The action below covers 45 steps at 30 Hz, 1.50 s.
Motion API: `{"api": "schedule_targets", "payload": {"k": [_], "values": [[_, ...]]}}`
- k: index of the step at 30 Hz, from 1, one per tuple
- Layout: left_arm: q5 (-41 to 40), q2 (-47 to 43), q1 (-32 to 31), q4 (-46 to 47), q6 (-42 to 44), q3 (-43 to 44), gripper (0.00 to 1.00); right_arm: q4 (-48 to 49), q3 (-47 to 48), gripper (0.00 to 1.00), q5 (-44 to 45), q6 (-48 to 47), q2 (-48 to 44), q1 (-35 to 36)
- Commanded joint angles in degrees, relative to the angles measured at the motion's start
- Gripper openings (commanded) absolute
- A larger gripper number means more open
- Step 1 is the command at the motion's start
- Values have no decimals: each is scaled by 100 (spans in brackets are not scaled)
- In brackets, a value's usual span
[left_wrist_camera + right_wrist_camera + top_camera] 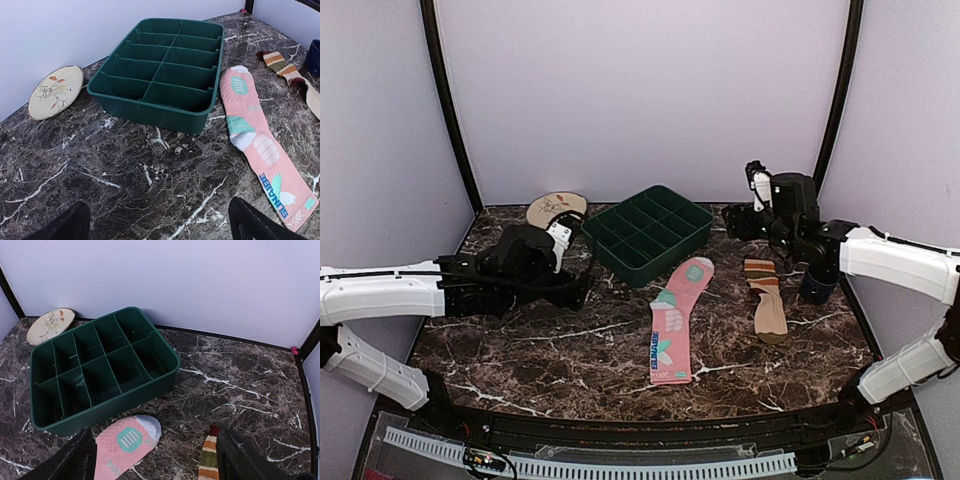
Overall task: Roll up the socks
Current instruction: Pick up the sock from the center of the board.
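Observation:
The socks lie flat and apart on the marble table. The long pink sock [673,322] with mint patterns stretches from the green tray toward the front, and the shorter tan sock [768,300] with a striped cuff lies to its right. My left gripper [582,283] hovers open left of the pink sock [260,145], holding nothing; the tan sock [290,75] lies beyond. My right gripper [738,222] hangs open above the back right, over the pink sock's toe [127,445] and the tan sock's cuff [209,462]. The left wrist view shows bare table between the left gripper's [160,230] fingers.
A green divided tray [650,266] stands at the back centre, touching the pink sock's toe. A round beige patterned plate [555,208] leans at the back left. A dark blue cup [817,285] stands right of the tan sock, under the right arm.

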Motion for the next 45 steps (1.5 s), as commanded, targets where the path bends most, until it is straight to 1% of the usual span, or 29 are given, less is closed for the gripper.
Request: {"api": "schedule_targets", "payload": {"k": [1, 4, 8, 11, 15, 19, 23, 28, 35, 39, 45], "values": [[-6, 292, -157, -42, -114, 133, 99, -701, 23, 81, 43, -267, 41, 341], [49, 306, -164, 45, -227, 89, 99, -1163, -39, 81, 314, -423, 111, 832], [258, 172, -164, 87, -245, -15, 99, -1708, -237, 80, 708, -366, 31, 1596], [396, 87, -164, -69, -339, -32, 99, -2153, -278, 75, 636, -257, -42, 2133], [574, -30, -164, -326, -578, -12, 99, -2784, -243, 72, 627, -17, 36, 2944], [706, -151, -164, -632, -911, 48, 99, -3294, -161, 71, 695, 245, 323, 3757], [809, -258, -164, -910, -1153, 134, 99, -3381, -174, 71, 595, 396, 638, 4304], [922, -414, -164, -1076, -1328, 152, 98, -3274, -204, 73, 439, 361, 1035, 4557], [920, -639, -164, -1135, -1463, 57, 98, -3037, -139, 76, 492, -47, 1640, 4586], [950, -752, -164, -1140, -1484, -10, 98, -2916, -91, 77, 567, -300, 1902, 4521], [951, -797, -164, -1144, -1563, -99, 98, -2885, -32, 77, 430, -564, 2001, 4256]]}}
